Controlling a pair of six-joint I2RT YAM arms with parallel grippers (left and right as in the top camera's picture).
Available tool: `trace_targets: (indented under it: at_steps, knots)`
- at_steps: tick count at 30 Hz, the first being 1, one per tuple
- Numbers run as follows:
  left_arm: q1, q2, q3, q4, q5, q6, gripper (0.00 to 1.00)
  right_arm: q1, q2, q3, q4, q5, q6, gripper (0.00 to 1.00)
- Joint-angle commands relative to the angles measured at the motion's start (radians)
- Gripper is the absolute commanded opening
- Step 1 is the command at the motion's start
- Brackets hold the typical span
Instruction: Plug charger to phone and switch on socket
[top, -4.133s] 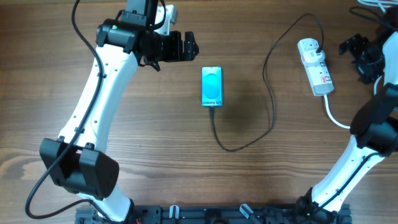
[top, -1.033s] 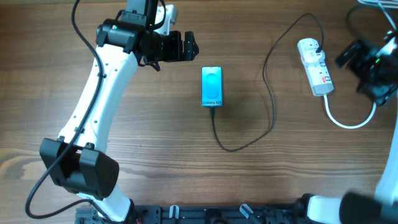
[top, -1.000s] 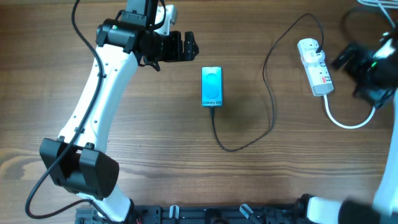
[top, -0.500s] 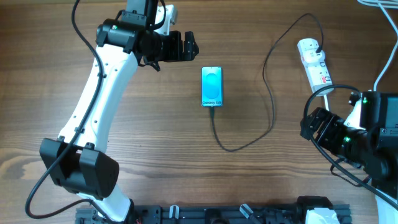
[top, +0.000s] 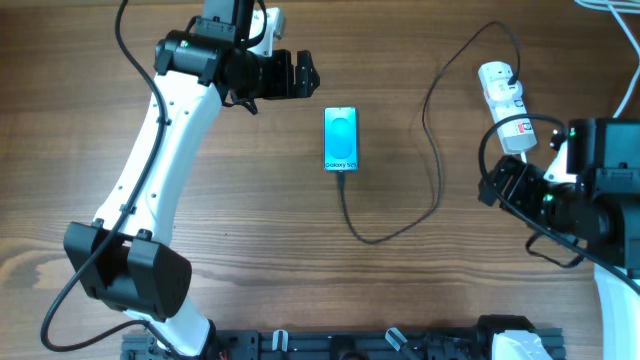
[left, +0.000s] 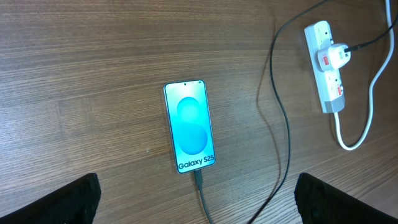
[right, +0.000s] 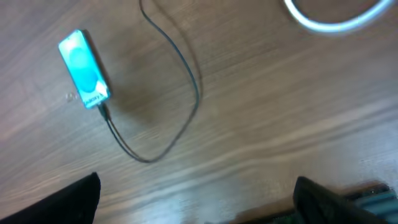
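The phone (top: 340, 139) lies flat mid-table with its cyan screen up; it also shows in the left wrist view (left: 189, 126) and the right wrist view (right: 84, 68). The charger cable (top: 436, 150) runs from the phone's near end in a loop to its plug in the white socket strip (top: 506, 110), also seen in the left wrist view (left: 326, 68). My left gripper (top: 300, 75) is open and empty, left of and beyond the phone. My right gripper (top: 497, 183) is open and empty, near the strip's front end, above the table.
The strip's thick white cord (top: 545, 150) curves toward the right edge, partly under my right arm. The table is brown wood (top: 250, 230). A black rail (top: 350, 345) runs along the front edge.
My right arm swung from the far right edge beside the strip up, frontward and inward, now hovering in front of the strip. The left arm, phone and cable have not moved.
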Motion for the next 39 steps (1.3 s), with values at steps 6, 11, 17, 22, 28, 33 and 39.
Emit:
trace_targets:
  at_steps: [6,11,17,22,28,33,39]
  knots:
    - [0.000,0.008,-0.003,0.003,-0.002,0.006,1.00,0.005,-0.333,-0.379,0.481,-0.196,-0.246,1.00]
    - [0.000,0.008,-0.003,0.003,-0.002,0.006,1.00,0.005,-0.655,-0.698,0.777,-0.274,-0.352,1.00]
    - [0.000,0.008,-0.003,0.003,-0.002,0.006,1.00,0.005,-0.913,-0.990,1.069,-0.272,-0.347,1.00]
    - [0.000,0.008,-0.003,0.003,-0.002,0.006,1.00,0.005,-1.028,-1.147,1.272,-0.262,-0.351,1.00]
    - [0.000,0.008,-0.003,0.003,-0.002,0.006,1.00,0.005,-1.079,-1.251,1.395,-0.240,-0.428,1.00]
    - [0.000,0.008,-0.003,0.003,-0.002,0.006,1.00,0.005,-1.080,-1.305,1.515,-0.173,-0.425,1.00]
    - [0.000,0.008,-0.003,0.003,-0.002,0.006,1.00,0.005,-1.080,-1.357,1.578,-0.114,-0.399,1.00]
